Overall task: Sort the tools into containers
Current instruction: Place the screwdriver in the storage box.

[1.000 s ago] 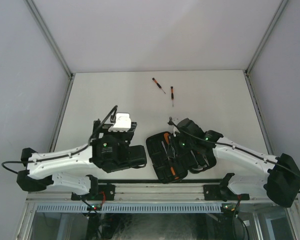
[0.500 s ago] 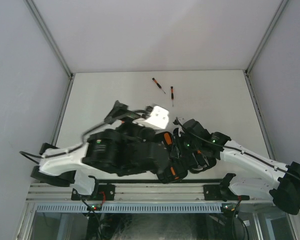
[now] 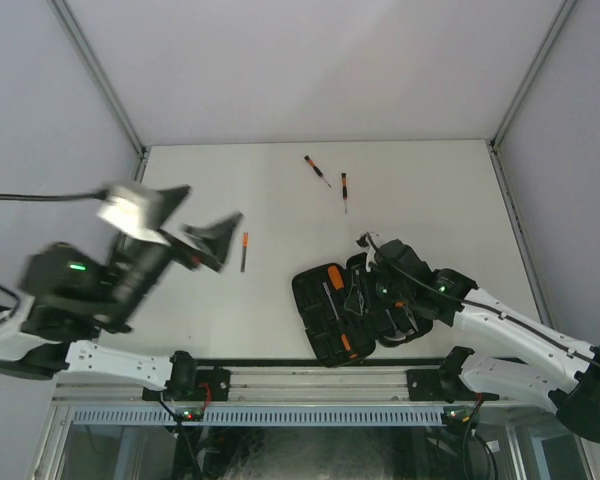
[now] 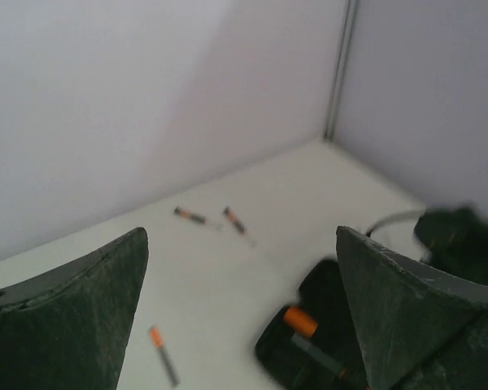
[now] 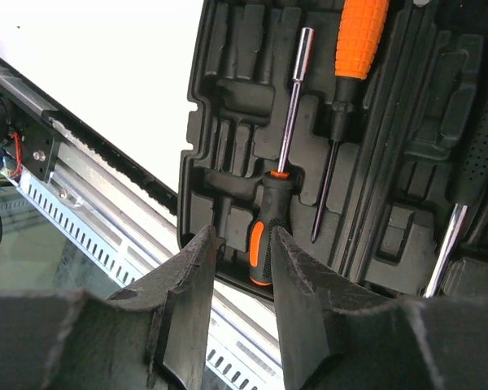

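With the left arm [image 3: 80, 290] swung off toward the left edge, left fingers [image 4: 81, 309] wide apart and empty, a thin orange-and-black screwdriver [image 3: 244, 250] now shows mid-way across the worktop [image 3: 430, 200], unsorted. Right fingers [image 5: 187, 301], narrowly apart, hover over the open black plastic tool case [image 3: 302, 290] at the near edge.

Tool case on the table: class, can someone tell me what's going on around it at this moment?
The right gripper hangs low over the open tool case. Its fingers are slightly apart in the air above the case. The left gripper is raised high, open and holding nothing. Three screwdrivers lie loose on the table, outside the case.
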Available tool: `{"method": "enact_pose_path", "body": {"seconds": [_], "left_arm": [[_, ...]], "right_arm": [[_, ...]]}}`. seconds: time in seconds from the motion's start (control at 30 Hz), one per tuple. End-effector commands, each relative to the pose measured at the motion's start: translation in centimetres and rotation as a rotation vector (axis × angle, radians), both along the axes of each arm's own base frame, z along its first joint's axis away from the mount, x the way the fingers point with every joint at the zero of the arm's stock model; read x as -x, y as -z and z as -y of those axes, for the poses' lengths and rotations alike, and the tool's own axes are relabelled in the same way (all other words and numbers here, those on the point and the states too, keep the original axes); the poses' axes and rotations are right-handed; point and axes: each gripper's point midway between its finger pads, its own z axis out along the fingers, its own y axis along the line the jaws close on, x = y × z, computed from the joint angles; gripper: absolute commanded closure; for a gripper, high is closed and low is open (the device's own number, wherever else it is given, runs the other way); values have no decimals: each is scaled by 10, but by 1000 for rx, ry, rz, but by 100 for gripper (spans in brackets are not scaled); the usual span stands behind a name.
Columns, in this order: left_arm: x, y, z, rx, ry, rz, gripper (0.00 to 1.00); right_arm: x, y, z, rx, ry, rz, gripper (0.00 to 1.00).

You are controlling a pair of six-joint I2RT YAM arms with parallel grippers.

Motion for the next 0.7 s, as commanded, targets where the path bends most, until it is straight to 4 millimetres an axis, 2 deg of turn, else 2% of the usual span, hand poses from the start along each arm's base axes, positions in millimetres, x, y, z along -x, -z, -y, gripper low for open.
{"method": "enact_pose_path", "body": {"seconds": [0.0,0.07,0.1,0.17,0.27,0.33,0.4,0.47,0.6,0.67], "left_arm": [[1,-81,-9,356,108,128,0],[-16,-63,-2,293,52,88,0],[-23,-50,8,260,62,63,0],[-47,-19,11,230,13,6,0],[-82,35,3,201,-80,-81,0],[-106,78,-13,218,-152,-157,0],[-122,123,-33,245,-253,-231,0],[-133,169,-75,270,-472,-275,0],[-126,241,-146,221,-739,-253,0],[-118,265,-172,175,-819,-221,2]], "right_arm": [[-3,-8,2,-25,37,20,67],[-2,-7,2,-22,36,15,67],[-2,-7,1,-23,34,14,67],[-2,-7,-1,-28,34,7,67],[-1,-6,-4,-33,34,4,67],[-1,-4,-6,-31,31,-1,67],[0,-1,-7,-26,26,-7,67],[0,0,-8,-21,20,-5,67],[-1,4,-10,-27,14,-1,66],[0,6,-13,-36,5,-5,66]]}}
